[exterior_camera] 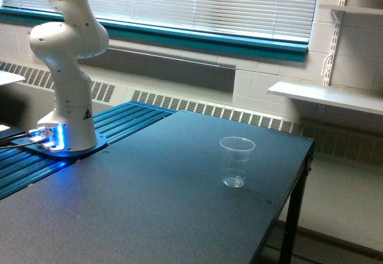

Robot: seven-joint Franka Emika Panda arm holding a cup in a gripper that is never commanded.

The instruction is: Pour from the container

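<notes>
While the arm (69,54) shows only its base and lower links at about 10 o'clock in the exterior view, the gripper is out of frame above the top edge, so I can't tell if it's wide, narrow or holding anything. Same for the container w/ the reddish-brown pieces: not in view, presumably up w/ the gripper, but that's a guess. What does show is the ribbed cup (237,161), upright, empty-looking, alone on the table (149,204) at roughly 4 o'clock from the base (67,138), well apart from it, nearer the table's far-right edge. Key relation for the pour: cup axis is vertical, mouth open upward, so the container has to end up above that mouth and tip toward it; direction from gripper to cup can't be read here. Arm pose: base lit blue, lower link rising straight, shoulder joint bulging toward the view's left, upper link going up out of frame. Pour looks not yet begun; cup appears dry.
</notes>
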